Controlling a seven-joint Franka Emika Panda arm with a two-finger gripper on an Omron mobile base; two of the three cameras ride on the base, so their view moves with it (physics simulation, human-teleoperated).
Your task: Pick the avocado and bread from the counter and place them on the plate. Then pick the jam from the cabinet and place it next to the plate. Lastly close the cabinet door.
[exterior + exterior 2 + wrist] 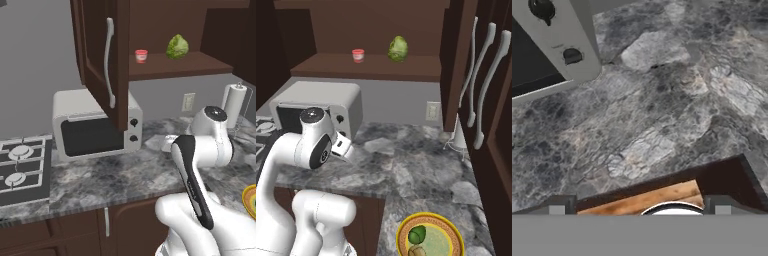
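The wide-open, empty gripper hangs low over the counter beside the microwave, the jam well above that microwave.

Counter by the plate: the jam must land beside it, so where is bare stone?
Bare counter stretches from the plate back to the microwave and paper towel holder. The plate itself is crowded with avocado and bread.
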